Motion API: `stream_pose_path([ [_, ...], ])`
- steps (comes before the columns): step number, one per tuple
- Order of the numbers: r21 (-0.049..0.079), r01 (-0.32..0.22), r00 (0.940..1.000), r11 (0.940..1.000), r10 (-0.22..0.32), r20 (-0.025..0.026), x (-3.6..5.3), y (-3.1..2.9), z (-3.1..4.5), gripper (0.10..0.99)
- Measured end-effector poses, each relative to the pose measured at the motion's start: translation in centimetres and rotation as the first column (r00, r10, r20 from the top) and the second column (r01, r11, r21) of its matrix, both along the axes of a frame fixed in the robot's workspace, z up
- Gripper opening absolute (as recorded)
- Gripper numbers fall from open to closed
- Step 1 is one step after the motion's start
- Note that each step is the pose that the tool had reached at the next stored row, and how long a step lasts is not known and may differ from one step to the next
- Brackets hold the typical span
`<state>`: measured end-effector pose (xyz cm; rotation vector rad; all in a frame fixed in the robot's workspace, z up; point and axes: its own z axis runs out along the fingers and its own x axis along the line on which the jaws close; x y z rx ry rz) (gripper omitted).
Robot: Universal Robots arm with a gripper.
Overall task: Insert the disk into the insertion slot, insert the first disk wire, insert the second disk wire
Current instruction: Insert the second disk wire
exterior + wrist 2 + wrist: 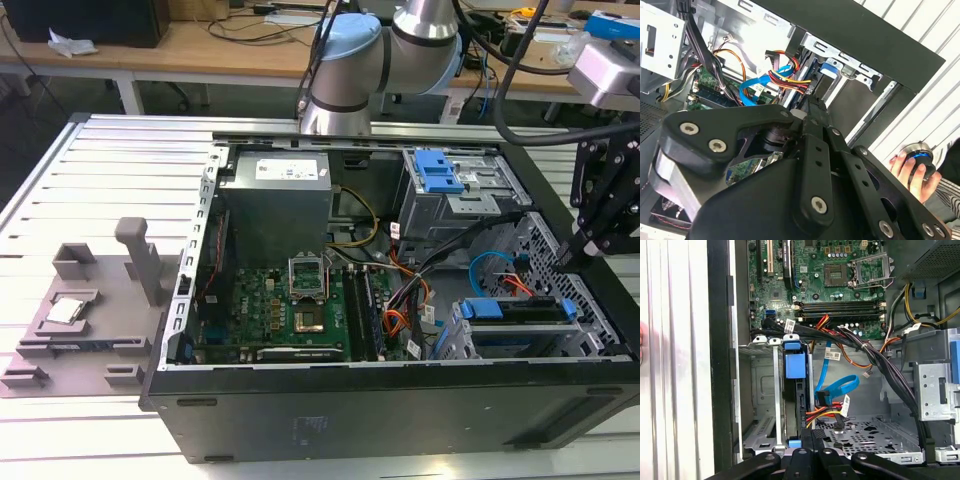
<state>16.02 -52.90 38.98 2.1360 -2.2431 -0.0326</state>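
The disk (520,312), silver in its blue carrier, sits inside the insertion slot (462,342), the grey perforated cage at the case's near corner on the exterior view's right. In the first wrist view the disk (800,400) stands edge-on in the cage (765,405). My gripper (568,258) hangs just above the disk's outer end, fingers together, nothing visibly between them; it shows in both wrist views (812,436) (812,106). A blue flat wire (840,386) and a red, yellow and black wire bundle (827,412) lie loose beside the disk.
A taller cage with a blue latch (440,175) stands behind the slot. The motherboard (290,300) and power supply (275,200) fill the case's left. A grey fixture with a processor chip (65,310) lies outside. A person's hand (912,167) rests on a round device.
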Motion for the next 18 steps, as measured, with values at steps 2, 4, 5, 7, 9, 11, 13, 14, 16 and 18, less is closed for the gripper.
stream_pose_path([
  [2, 0.0, 0.0, 1.0, 1.0, 0.0, 0.0, 0.0, 0.0, 0.01, 0.106],
  [4, 0.0, 0.0, 1.0, 1.0, 0.0, 0.0, 0.0, 0.0, 0.01, 0.106],
  [5, 0.0, 0.0, 1.0, 1.0, 0.0, 0.0, 0.0, 0.0, 0.01, 0.114],
  [7, 0.0, 0.0, 1.0, 1.0, 0.0, 0.0, 0.0, 0.0, 0.02, 0.235],
  [9, 0.0, 0.0, 1.0, 1.0, 0.0, 0.0, -0.02, 0.31, 0.02, 0.302],
  [11, 0.0, -0.001, 1.0, 1.0, 0.001, 0.0, -0.07, 0.69, 0.02, 0.302],
  [13, 0.0, -0.001, 1.0, 1.0, 0.001, 0.0, -0.3, 0.96, 0.01, 0.302],
  [14, 0.0, -0.001, 1.0, 1.0, 0.001, 0.0, -0.55, 1.03, 0.01, 0.302],
  [16, 0.0, -0.001, 1.0, 1.0, 0.001, 0.0, -0.71, 1.03, 0.01, 0.302],
  [18, 0.0, -0.001, 1.0, 1.0, 0.001, 0.0, -0.98, 1.15, 0.01, 0.302],
])
